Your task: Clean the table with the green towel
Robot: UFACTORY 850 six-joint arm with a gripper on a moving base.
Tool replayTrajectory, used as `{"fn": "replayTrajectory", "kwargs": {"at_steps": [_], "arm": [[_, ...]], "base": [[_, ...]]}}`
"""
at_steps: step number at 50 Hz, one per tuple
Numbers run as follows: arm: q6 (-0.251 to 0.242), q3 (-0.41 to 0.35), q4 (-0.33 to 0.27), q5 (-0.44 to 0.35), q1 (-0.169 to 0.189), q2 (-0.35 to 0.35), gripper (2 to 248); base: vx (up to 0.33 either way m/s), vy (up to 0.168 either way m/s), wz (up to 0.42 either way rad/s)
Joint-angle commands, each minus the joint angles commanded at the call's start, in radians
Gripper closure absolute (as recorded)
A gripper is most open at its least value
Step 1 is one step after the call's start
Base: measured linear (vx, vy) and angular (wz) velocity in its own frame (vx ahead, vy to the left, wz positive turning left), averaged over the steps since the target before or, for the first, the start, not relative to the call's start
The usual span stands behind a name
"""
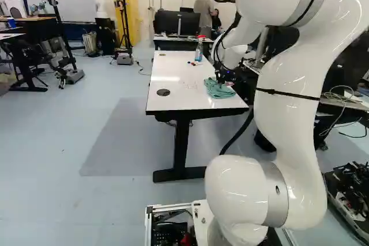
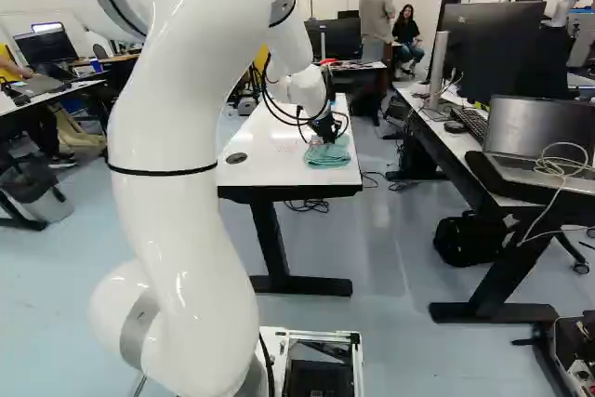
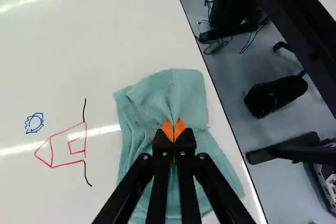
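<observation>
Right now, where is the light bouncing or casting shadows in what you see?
Wrist view: bright streaks on the white table, one crossing the red drawing and reaching the towel; left base view: glare on the tabletop, a darker patch on the floor, likely the table's shadow; right base view: shiny highlights on the arm.

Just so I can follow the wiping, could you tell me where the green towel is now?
In both base views, the green towel lies near the white table's right edge, pinched by the gripper, beside the red drawing.
</observation>
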State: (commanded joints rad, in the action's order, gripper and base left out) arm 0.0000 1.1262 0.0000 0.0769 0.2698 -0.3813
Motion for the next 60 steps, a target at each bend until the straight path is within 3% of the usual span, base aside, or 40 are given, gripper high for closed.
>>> {"fn": "replayTrajectory", "kwargs": {"at_steps": [40, 60], "arm": [[0.0, -0.049, 0.0, 0.0, -0.104, 0.126, 228], [0.0, -0.064, 0.0, 0.0, -0.163, 0.139, 228]], "base": [[0.0, 0.0, 0.0], [0.0, 0.0, 0.0]]}}
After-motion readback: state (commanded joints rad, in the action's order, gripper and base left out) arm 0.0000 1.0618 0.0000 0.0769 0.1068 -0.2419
